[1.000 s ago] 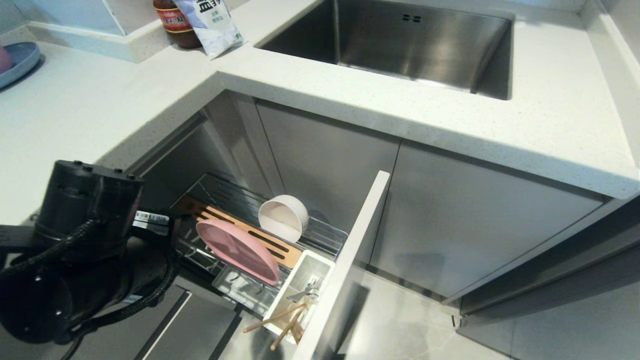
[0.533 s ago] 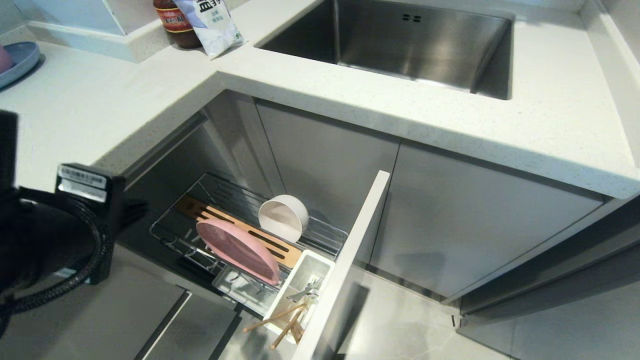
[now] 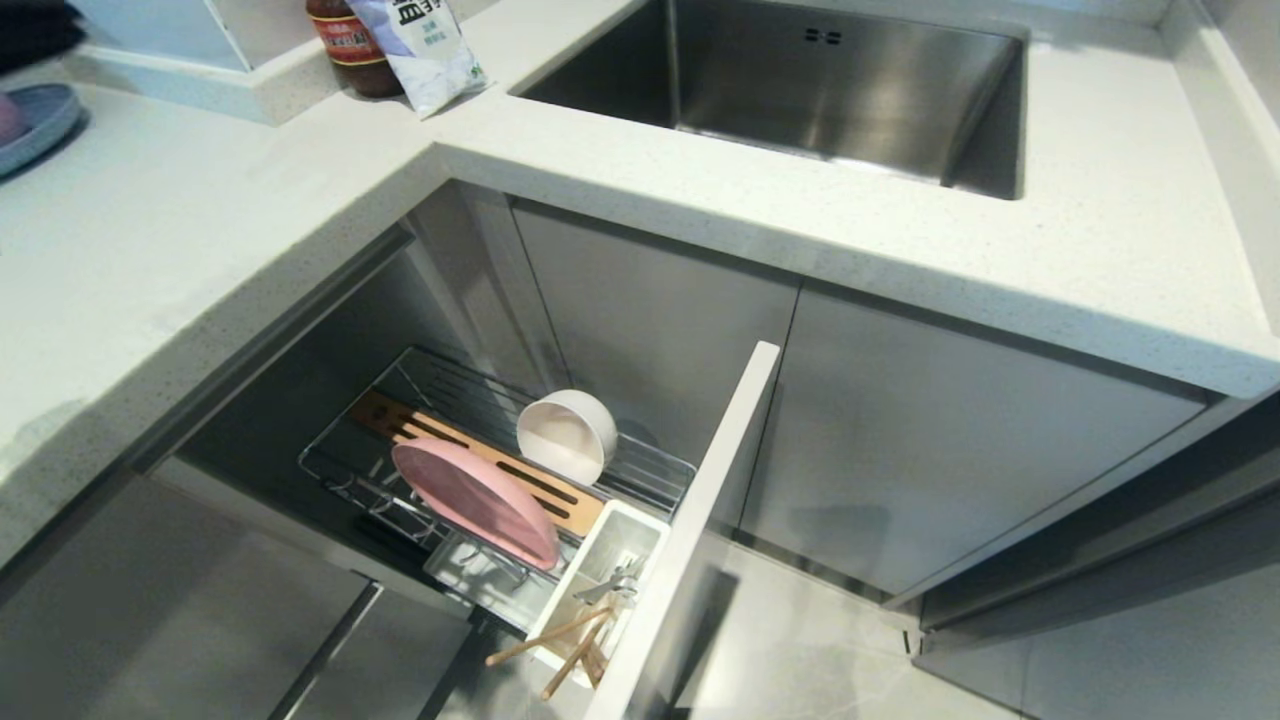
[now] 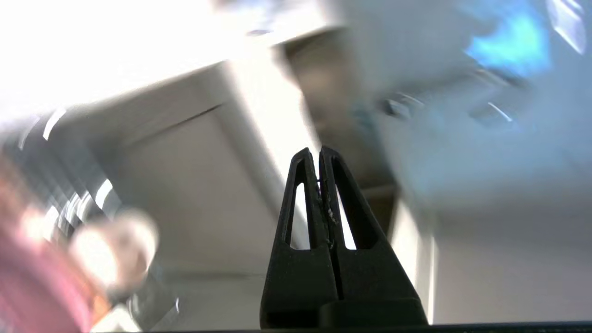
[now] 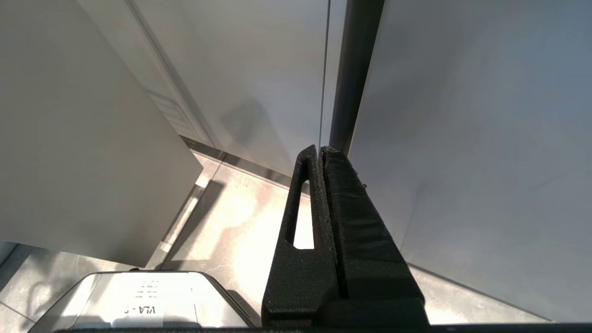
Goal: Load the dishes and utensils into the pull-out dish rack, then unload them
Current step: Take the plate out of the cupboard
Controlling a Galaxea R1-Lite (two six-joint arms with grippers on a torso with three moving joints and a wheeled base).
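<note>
Pull-out dish rack (image 3: pixel 640 465) is extended from under the desk (image 3: pixel 250 230). Loaded: pink plate (image 3: pixel 478 500) on edge against the slotted wooden strip (image 3: pixel 540 488), off-white bowl (image 3: pixel 566 434) tipped on its side on the wires behind it. White cutlery box (image 3: pixel 640 530) at the front panel (image 3: pixel 690 520) holds chopsticks (image 3: pixel 560 645) and metal cutlery (image 3: pixel 615 585). On the desk: blue plate (image 3: pixel 40 125), dark jar (image 3: pixel 345 45), white pouch (image 3: pixel 420 50).

Pulled out: chrome dish rack (image 3: pixel 655 468). Pink plate (image 3: pixel 476 500) on edge; speckled bowl (image 3: pixel 566 434) tipped; chopsticks (image 3: pixel 560 645), seemingly fork (image 3: pixel 612 583), in white box (image 3: pixel 640 528).
</note>
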